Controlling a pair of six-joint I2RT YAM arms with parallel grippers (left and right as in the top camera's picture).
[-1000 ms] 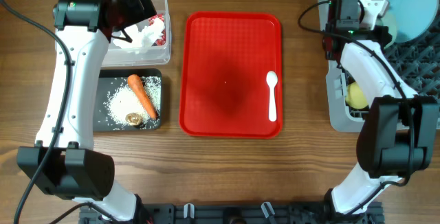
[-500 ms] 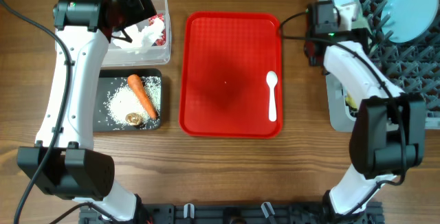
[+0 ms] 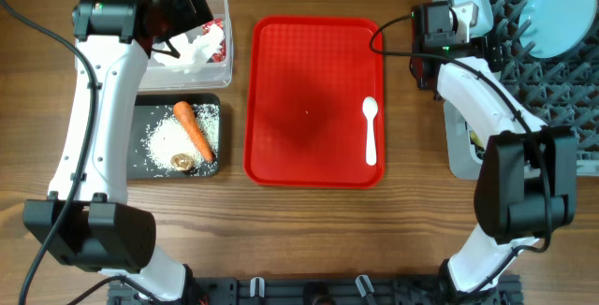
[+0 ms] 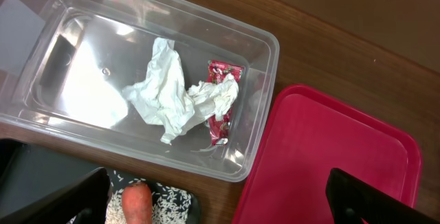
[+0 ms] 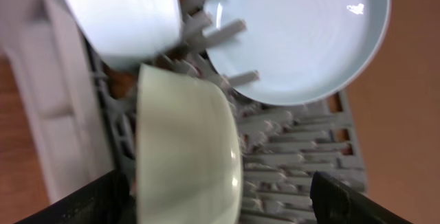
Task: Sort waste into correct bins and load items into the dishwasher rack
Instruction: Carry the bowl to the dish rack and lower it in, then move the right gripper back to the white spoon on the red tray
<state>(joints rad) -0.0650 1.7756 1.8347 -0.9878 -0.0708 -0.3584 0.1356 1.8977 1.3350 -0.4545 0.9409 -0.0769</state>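
Note:
My left gripper [image 3: 190, 6] [image 4: 213, 210] hangs open over the near rim of the clear tub [image 4: 265, 45], which holds the crumpled tissue [image 4: 165, 93] and red wrapper [image 4: 223, 100]. The black tray [image 3: 140, 160] carries the carrot [image 3: 194, 129], rice grains [image 3: 168, 141] and a brown lump [image 3: 181, 162]. My right gripper [image 3: 468, 20] [image 5: 220, 207] stands open at the grey rack's [image 3: 562, 80] left end, the mint bowl [image 5: 185, 148] on edge between its spread fingers. A white bowl [image 5: 124, 18] and the blue plate [image 5: 302, 31] stand in the pegs. The white spoon [image 3: 371, 129] lies on the red tray [image 3: 314, 99].
Bare wooden table [image 3: 318, 230] runs along the front, between tray and rack. Both arm bases stand at the front edge, left [image 3: 89, 235] and right [image 3: 519, 211]. The rack's upright pegs [image 5: 275, 155] crowd around the dishes.
My right gripper has opened and let go of the mint bowl, then drawn back left toward the rack's edge. The left arm has not moved.

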